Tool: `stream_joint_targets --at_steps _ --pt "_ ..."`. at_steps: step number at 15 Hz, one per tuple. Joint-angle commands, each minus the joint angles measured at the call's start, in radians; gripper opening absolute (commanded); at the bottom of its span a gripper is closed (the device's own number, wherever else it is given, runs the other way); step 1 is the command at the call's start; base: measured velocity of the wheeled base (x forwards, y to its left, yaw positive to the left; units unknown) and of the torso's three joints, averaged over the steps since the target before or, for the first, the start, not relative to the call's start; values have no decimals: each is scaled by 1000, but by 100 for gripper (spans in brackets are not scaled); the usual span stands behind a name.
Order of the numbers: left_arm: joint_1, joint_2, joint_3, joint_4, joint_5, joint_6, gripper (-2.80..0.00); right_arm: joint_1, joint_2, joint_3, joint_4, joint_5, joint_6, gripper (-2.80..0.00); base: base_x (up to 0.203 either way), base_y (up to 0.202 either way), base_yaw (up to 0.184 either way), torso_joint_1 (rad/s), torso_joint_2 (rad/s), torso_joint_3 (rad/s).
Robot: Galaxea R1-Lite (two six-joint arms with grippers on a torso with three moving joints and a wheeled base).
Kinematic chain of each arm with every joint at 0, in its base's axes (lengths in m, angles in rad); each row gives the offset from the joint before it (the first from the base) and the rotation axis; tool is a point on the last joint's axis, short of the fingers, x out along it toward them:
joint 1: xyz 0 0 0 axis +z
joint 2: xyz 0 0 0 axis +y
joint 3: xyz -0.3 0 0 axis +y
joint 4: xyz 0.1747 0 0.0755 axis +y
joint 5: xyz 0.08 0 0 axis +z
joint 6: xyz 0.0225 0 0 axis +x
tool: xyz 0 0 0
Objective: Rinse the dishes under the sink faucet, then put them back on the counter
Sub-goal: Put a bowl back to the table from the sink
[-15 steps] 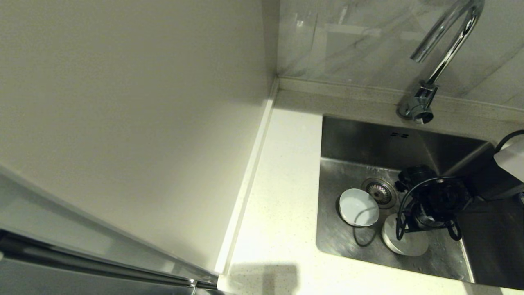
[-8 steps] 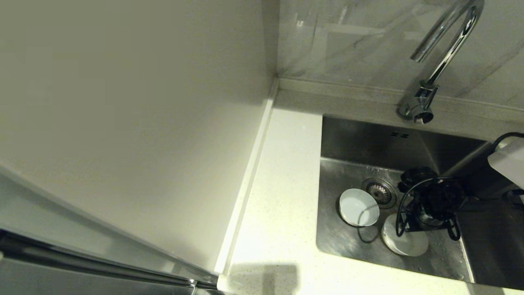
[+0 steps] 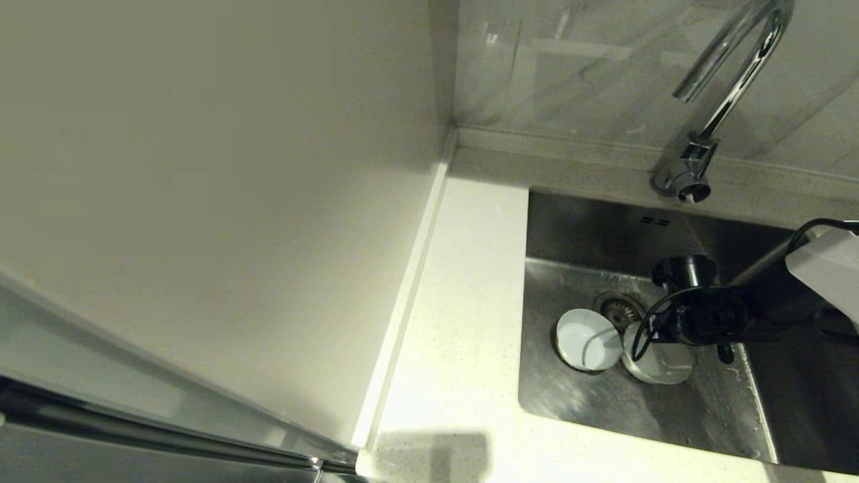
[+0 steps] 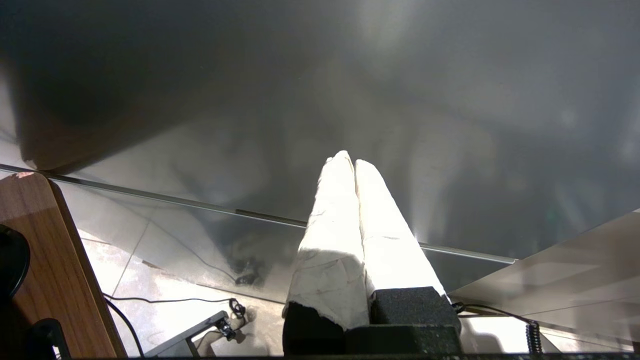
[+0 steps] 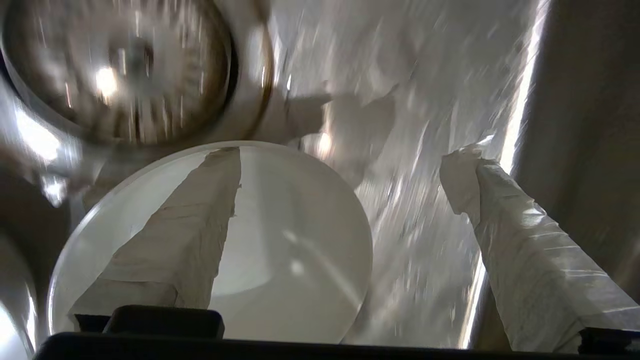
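Reaching down into the sink (image 3: 570, 396) with the right gripper (image 5: 345, 175), above the floor of the basin beside the drain (image 3: 614, 310). Spreading its two wrapped fingers (image 5: 190, 235) wide apart, with nothing gripped between them. Hovering one finger over the inside of the white bowl (image 5: 280, 260) and the other past the bowl's rim, near the sink wall.

Lying low in the sink, two bowls side by side, touching or nearly so. Sitting on the side nearer the counter (image 3: 463, 322), the pale bowl (image 3: 587, 339), open side up. Showing partly under the dark wrist and its looped cable, the white bowl (image 3: 661, 365), just beside the drain. Hard telling whether it is on the sink floor or a little off it.

Standing tall behind the sink, the faucet (image 3: 728, 94), spout curving over the basin.

Hanging far from the sink, out of the head view, the left gripper (image 4: 354, 167), fingers pressed together, holding nothing.
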Motion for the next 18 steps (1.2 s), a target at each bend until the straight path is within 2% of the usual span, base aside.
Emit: stream_joint_targets --at_steps 1,6,10,11,16,18 --pt "0 0 3 -1 0 0 -280 0 9 -3 -28 -15 0 0 0 0 0 0 0 0" --pt "0 0 3 -1 0 0 -280 -18 -5 13 -15 -28 0 0 0 0 0 0 0 0" --pt "0 0 3 -1 0 0 -280 -70 -24 70 33 -17 13 0 0 0 0 0 0 0" --pt "0 0 3 -1 0 0 -280 -85 -22 71 46 -3 12 0 0 0 0 0 0 0" --pt "0 0 3 -1 0 0 -280 -101 24 54 57 163 8 0 0 0 0 0 0 0" --pt "0 0 2 -1 0 0 -280 -104 46 27 89 177 20 0 0 0 0 0 0 0"
